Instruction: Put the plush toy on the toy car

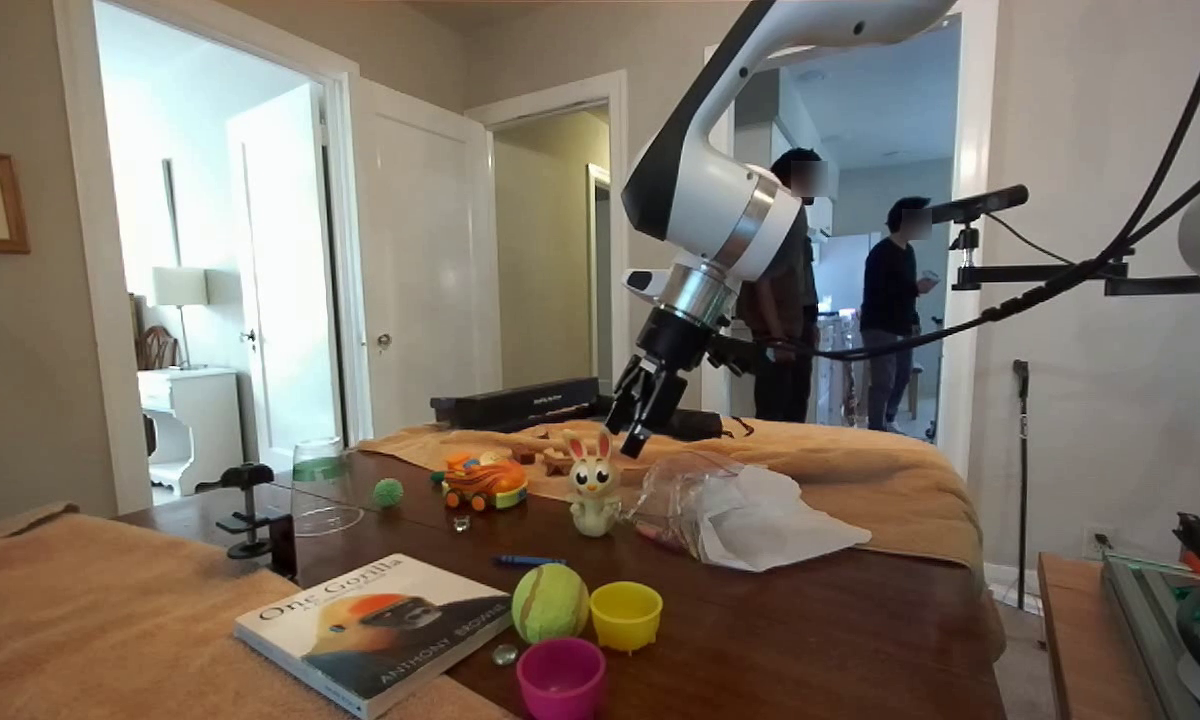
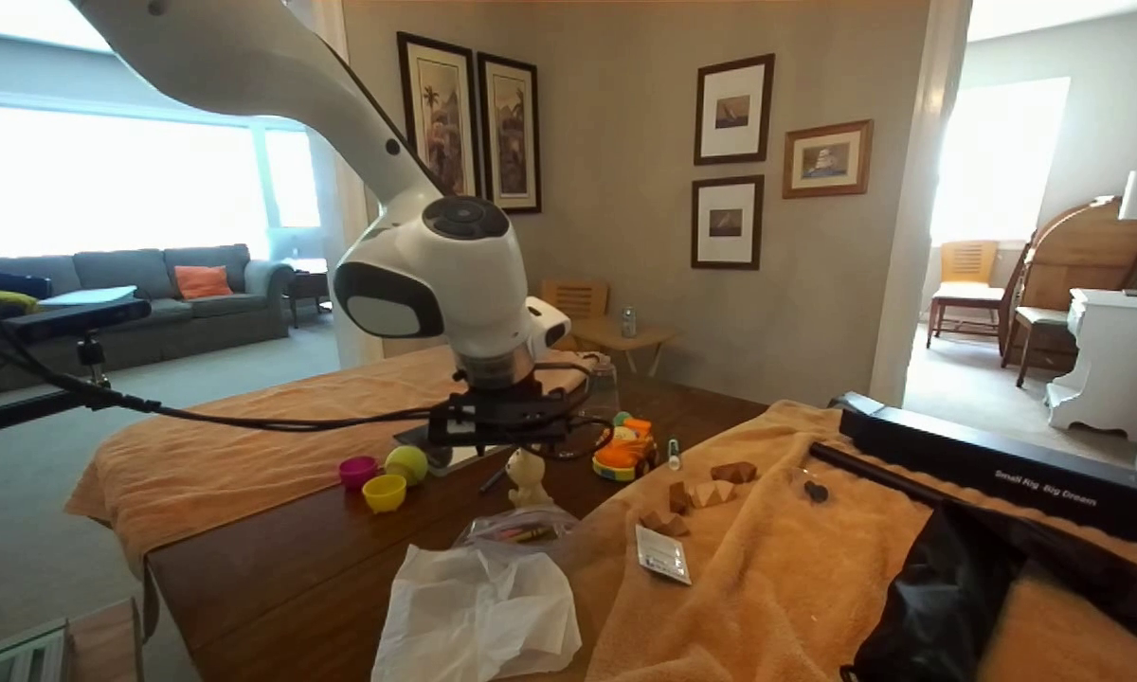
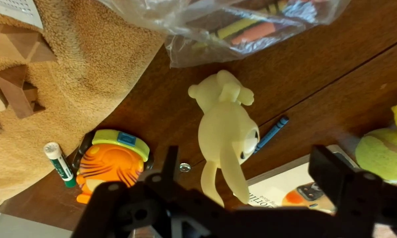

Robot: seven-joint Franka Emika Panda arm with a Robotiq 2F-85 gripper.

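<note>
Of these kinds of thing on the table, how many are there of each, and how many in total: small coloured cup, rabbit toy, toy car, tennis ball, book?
Small coloured cups: 2 (yellow, magenta)
Rabbit toy: 1
Toy car: 1
Tennis ball: 1
Book: 1
Total: 6

The book (image 1: 375,632) bears the title "One Gorilla" and, lower on its cover, the name "ANTHONY BROWNE". In an exterior view, the long black box (image 2: 966,461) reads "Small Rig Big Dream". Print on the white packet (image 2: 663,554) and the green-and-white tube (image 3: 60,164) is illegible.
</note>
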